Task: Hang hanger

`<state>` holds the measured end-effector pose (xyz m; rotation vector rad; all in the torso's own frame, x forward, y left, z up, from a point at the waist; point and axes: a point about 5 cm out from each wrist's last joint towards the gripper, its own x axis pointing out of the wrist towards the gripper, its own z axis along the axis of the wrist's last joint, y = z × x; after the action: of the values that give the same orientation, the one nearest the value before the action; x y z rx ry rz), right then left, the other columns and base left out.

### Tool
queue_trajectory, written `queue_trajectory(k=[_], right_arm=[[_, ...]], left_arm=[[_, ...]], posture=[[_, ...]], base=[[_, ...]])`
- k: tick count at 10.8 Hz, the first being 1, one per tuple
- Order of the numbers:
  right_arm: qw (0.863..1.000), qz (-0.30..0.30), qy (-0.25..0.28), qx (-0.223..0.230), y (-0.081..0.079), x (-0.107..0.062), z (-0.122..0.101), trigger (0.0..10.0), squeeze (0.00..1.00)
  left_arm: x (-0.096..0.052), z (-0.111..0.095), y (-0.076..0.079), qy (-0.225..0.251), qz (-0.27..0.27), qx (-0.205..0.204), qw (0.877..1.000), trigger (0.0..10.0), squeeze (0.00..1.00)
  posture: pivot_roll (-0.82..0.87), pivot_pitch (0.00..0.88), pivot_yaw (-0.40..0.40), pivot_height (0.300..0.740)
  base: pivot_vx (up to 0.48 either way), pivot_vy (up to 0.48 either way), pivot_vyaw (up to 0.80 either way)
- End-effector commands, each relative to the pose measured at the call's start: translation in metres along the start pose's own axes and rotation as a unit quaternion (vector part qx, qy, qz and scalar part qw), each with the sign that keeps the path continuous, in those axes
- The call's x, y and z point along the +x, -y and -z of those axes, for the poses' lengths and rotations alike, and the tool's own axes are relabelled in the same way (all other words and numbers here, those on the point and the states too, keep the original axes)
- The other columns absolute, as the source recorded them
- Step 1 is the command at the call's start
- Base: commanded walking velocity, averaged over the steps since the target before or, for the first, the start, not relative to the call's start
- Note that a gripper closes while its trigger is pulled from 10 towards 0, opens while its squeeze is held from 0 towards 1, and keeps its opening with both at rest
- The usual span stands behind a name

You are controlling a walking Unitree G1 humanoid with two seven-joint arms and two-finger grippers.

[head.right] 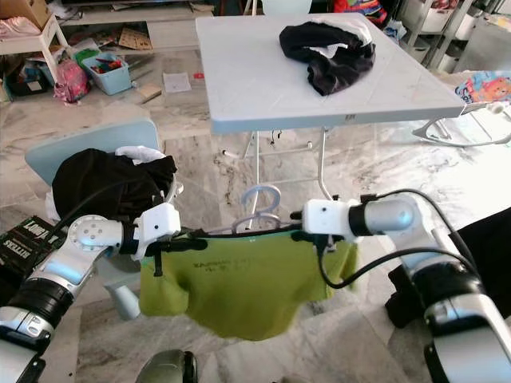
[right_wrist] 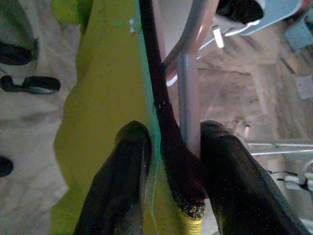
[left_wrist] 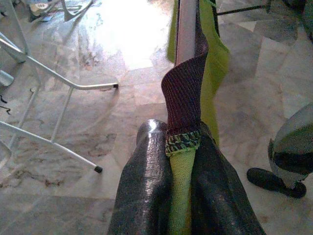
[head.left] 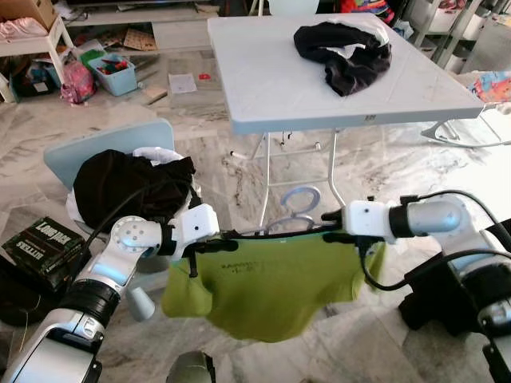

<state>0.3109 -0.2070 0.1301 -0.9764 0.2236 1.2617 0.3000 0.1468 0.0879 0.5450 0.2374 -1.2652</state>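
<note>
Hanger (head.left: 297,209) pale blue w/ lime-green shirt (head.left: 271,287) draped.

white lettering on black box (head.left: 40,243), too blurred to read in full

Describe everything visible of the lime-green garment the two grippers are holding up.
The lime-green knit garment hangs limp in the air, stretched along its top edge between the left gripper and the right gripper. Both pinch that edge, which has a dark maroon band inside, together with a pale hanger whose hook rises behind its middle. Small dark print sits near the top. The lower edge sags unevenly above the marble floor, in front of the white folding table.
</note>
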Motion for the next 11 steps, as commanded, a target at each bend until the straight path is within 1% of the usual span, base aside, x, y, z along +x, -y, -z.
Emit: queue_trajectory(k=[1,2,3,5,6,7,9,10,11], right_arm=[[1.000,-0.013,-0.007,-0.006,0.001,0.000,0.002,10.0,1.00],[0.998,-0.033,0.015,0.052,0.003,0.000,0.003,10.0,1.00],[0.997,-0.055,0.010,0.051,0.000,0.001,0.006,10.0,1.00],[0.996,-0.063,0.010,0.057,0.000,0.004,0.009,10.0,1.00],[0.994,-0.084,0.006,0.075,-0.003,0.004,0.014,10.0,1.00],[0.991,-0.105,-0.013,0.081,-0.006,-0.001,0.019,10.0,1.00],[0.986,-0.131,-0.032,0.102,-0.007,-0.012,0.025,10.0,1.00],[0.984,-0.138,-0.055,0.099,-0.006,-0.019,0.030,10.0,0.00],[0.985,-0.129,-0.064,0.098,-0.002,-0.020,0.031,10.0,0.00]], left_arm=[[-0.001,-0.007,0.000,0.010,0.005,0.025,1.000,0.0,0.00],[0.001,-0.007,0.005,0.009,0.018,0.035,0.999,0.0,0.00],[0.002,-0.007,0.009,0.010,0.029,0.043,0.999,0.0,0.00],[0.006,-0.012,0.016,0.019,0.045,0.051,0.998,0.0,0.00],[0.007,-0.011,0.020,0.017,0.053,0.054,0.997,0.0,0.00],[0.006,-0.010,0.021,0.015,0.055,0.054,0.997,0.0,0.00],[0.002,-0.007,0.019,0.006,0.050,0.054,0.997,0.0,0.00],[0.000,-0.006,0.017,0.001,0.046,0.053,0.998,0.0,0.00],[0.000,-0.006,0.016,-0.001,0.044,0.053,0.998,0.0,0.00]], posture=[[-0.10,0.000,-0.009,0.740],[-0.10,0.000,-0.009,0.740],[-0.10,0.000,-0.009,0.740],[-0.10,0.000,-0.004,0.740],[-0.09,0.000,-0.005,0.740],[-0.09,0.000,-0.005,0.740],[-0.09,0.000,-0.006,0.740],[-0.09,0.000,-0.008,0.740],[-0.09,0.000,-0.008,0.740]], base=[[0.000,0.000,0.00],[0.000,0.000,0.00],[0.000,0.000,0.00],[0.000,0.000,0.00],[0.000,0.000,0.00],[0.000,0.000,0.00],[0.000,0.000,0.00],[0.000,0.000,0.00],[0.000,0.000,0.00]])
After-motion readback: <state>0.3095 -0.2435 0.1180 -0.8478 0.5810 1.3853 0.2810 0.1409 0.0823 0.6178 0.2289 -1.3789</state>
